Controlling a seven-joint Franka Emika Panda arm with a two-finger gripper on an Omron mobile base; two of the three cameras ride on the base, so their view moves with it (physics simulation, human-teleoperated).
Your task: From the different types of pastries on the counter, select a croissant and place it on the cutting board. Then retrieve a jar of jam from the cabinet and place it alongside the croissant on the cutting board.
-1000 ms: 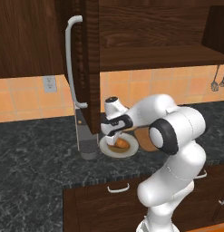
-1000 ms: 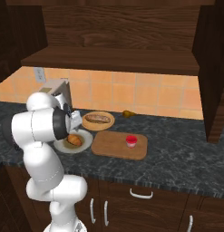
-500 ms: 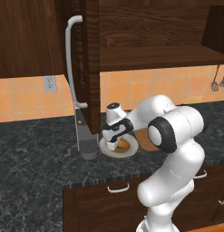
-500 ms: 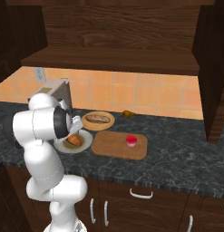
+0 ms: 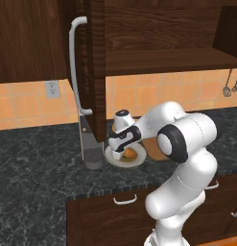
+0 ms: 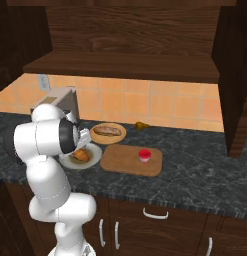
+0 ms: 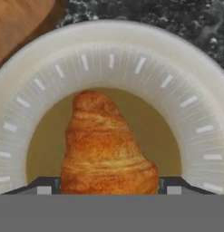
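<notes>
The golden-brown croissant (image 7: 104, 145) lies on a round pale plate (image 7: 131, 50) on the dark counter (image 5: 38, 182). My gripper (image 7: 109, 188) is down over it and open, with one dark fingertip (image 7: 47, 186) on each side of the croissant's near end. In the base views the gripper (image 5: 121, 152) hangs low over the plate (image 6: 93, 162), partly covering the croissant (image 6: 81, 155). The wooden cutting board (image 6: 130, 160) lies right of the plate, and the red-lidded jar of jam (image 6: 144, 155) stands on it. The cabinet door (image 5: 93, 72) is open.
A longer roll (image 6: 108, 131) rests on a tan plate (image 6: 120, 137) behind the board. A grey appliance (image 5: 91, 149) stands just left of the pale plate. The open door's white handle (image 5: 73, 62) hangs above it. A second open door (image 6: 236, 80) is at the right.
The hand has come down closer to the plate, bringing the fingers to either side of the croissant. The croissant, board and jar have stayed in place.
</notes>
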